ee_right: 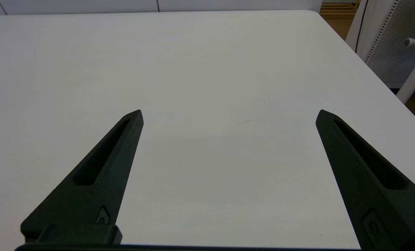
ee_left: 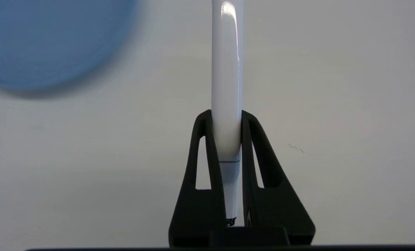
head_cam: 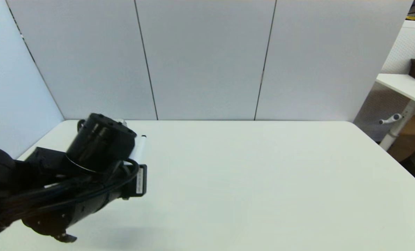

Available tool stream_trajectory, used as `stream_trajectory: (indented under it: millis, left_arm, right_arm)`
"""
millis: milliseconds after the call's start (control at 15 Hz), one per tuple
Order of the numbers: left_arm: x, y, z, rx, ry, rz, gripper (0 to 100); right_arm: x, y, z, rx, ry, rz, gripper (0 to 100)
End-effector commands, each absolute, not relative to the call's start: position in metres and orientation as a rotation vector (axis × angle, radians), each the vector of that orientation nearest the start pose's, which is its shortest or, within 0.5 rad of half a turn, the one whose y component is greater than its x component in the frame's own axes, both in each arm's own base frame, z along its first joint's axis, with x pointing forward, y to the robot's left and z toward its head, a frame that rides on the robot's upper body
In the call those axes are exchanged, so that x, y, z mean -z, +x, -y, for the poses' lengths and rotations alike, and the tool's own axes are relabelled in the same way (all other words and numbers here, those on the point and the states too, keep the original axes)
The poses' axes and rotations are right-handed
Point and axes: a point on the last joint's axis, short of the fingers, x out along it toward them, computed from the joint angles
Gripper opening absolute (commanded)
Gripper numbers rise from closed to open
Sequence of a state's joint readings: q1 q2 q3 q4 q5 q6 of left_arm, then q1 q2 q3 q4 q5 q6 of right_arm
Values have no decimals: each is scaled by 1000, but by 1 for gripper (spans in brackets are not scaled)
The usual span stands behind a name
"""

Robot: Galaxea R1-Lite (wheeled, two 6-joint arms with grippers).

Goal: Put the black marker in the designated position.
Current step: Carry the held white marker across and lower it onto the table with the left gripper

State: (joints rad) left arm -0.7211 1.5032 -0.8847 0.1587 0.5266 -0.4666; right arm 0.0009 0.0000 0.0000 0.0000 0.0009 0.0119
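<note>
The black marker (ee_left: 226, 76), a slim white barrel, is clamped between the two fingers of my left gripper (ee_left: 226, 116), which is shut on it. In the head view the marker (head_cam: 140, 146) pokes out past my left wrist over the far left part of the table, its small black tip towards the back wall; the gripper itself is hidden there behind the wrist. The white tabletop (ee_left: 333, 104) lies under the marker, with no mark showing the designated position. My right gripper (ee_right: 228, 113) hangs open over bare table, out of the head view.
A blue plate (ee_left: 50, 42) lies on the table beside the held marker. Grey panels (head_cam: 207, 59) wall the table's far edge and left side. At the right stand another white table (head_cam: 406, 89) and a cardboard box (head_cam: 411, 136).
</note>
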Motion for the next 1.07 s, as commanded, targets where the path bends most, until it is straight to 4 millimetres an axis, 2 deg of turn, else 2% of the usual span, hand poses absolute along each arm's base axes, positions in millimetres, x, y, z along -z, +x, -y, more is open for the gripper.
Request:
stream_trajectory:
  millis: [67, 267, 533, 667, 733, 867, 1067]
  left_arm:
    - [-238, 198, 78, -131, 130, -499, 0]
    - [-258, 222, 22, -291, 196, -449, 0]
    - [-271, 271, -53, -245, 273, -470, 0]
    - [-256, 294, -96, -163, 297, -515, 0]
    - [-244, 303, -109, -141, 288, -543, 0]
    - [-220, 318, -126, -121, 269, -605, 0]
    - [-192, 336, -136, -111, 236, -676, 0]
  right_arm:
    - [-75, -23, 0, -3, 12, 0, 100]
    - [-76, -23, 0, -3, 12, 2, 100]
    - [-76, -23, 0, -3, 12, -2, 100]
    - [-75, -23, 0, -3, 12, 0, 100]
    - [-76, -23, 0, -3, 12, -2, 100]
    - [-75, -23, 0, -3, 12, 0, 100]
    - [-75, -23, 0, -2, 12, 0, 100]
